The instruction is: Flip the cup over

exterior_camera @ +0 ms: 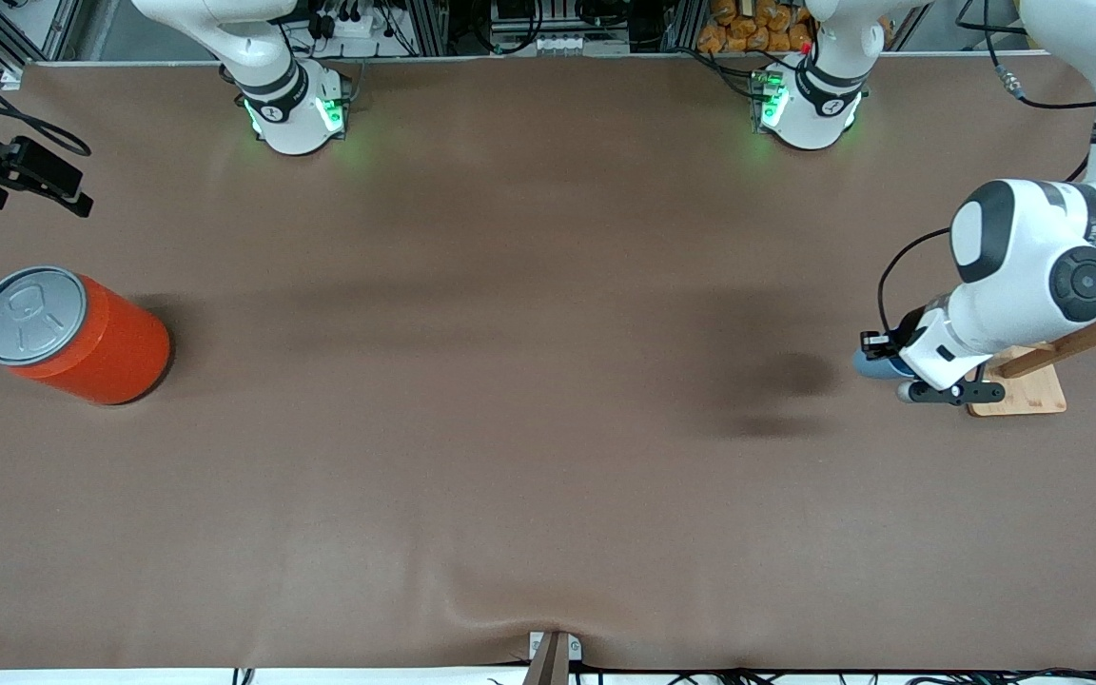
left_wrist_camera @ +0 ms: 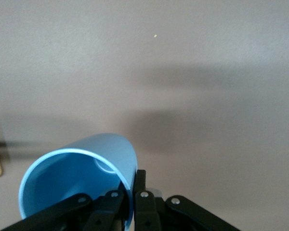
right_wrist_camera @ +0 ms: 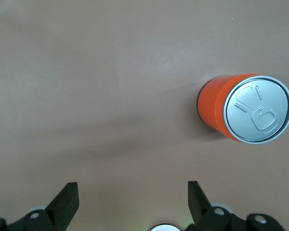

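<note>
The brown table lies wide and bare across its middle, with open room from the edge by the robot bases down to the edge nearest the front camera. Only the two ends are occupied.

At the left arm's end, close to that end's edge, the left gripper is low over the table with its fingers pinched on the rim of the light-blue cup: one finger is inside the mouth, the other against the outer wall. The cup is held upright, its darker blue inside facing the wrist camera. In the front view the wrist covers nearly all of the cup, and whether it touches the table cannot be told. Just beside it, toward that end's edge, stands a wooden stand on a square base, its slanted rod cut off by the frame edge.

At the right arm's end, the orange can with a grey pull-tab lid stands upright near that edge. The right gripper hangs high above the table with its jaws spread wide and nothing between them. The front view shows this arm's base and, at the frame's left edge, the gripper's black fingers.
</note>
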Tool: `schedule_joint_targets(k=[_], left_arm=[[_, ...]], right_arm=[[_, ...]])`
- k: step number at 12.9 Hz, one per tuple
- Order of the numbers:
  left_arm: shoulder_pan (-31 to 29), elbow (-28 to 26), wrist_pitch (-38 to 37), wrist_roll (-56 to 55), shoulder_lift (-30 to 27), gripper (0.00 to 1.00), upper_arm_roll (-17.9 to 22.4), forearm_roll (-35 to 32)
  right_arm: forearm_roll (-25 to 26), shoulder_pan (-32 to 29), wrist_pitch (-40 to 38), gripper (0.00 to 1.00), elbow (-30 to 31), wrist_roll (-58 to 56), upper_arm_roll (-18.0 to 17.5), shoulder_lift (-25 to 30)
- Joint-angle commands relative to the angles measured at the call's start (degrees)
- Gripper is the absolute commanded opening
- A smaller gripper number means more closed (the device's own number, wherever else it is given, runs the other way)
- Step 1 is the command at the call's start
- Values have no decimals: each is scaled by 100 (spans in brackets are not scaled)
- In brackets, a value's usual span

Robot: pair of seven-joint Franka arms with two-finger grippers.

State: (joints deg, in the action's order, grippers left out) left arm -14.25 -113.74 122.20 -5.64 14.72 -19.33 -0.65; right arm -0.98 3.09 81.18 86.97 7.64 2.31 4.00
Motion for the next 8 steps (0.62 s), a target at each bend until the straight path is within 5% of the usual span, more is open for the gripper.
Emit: schedule_joint_targets(k=[1,4,8], left_arm=[[-8,-403,435,-550,-259,0,-211,-155],[36,-911,1347,-832,-250,0,-308,-312],[264,-1036,1588,-2175,-136,0,-361,-1647]], right_arm=[[-16,8,64,100,119,88,-3,119],[-16,-1,56,100,119,88,-3,119],[-25,-10,56,100,119,97,-3,119]])
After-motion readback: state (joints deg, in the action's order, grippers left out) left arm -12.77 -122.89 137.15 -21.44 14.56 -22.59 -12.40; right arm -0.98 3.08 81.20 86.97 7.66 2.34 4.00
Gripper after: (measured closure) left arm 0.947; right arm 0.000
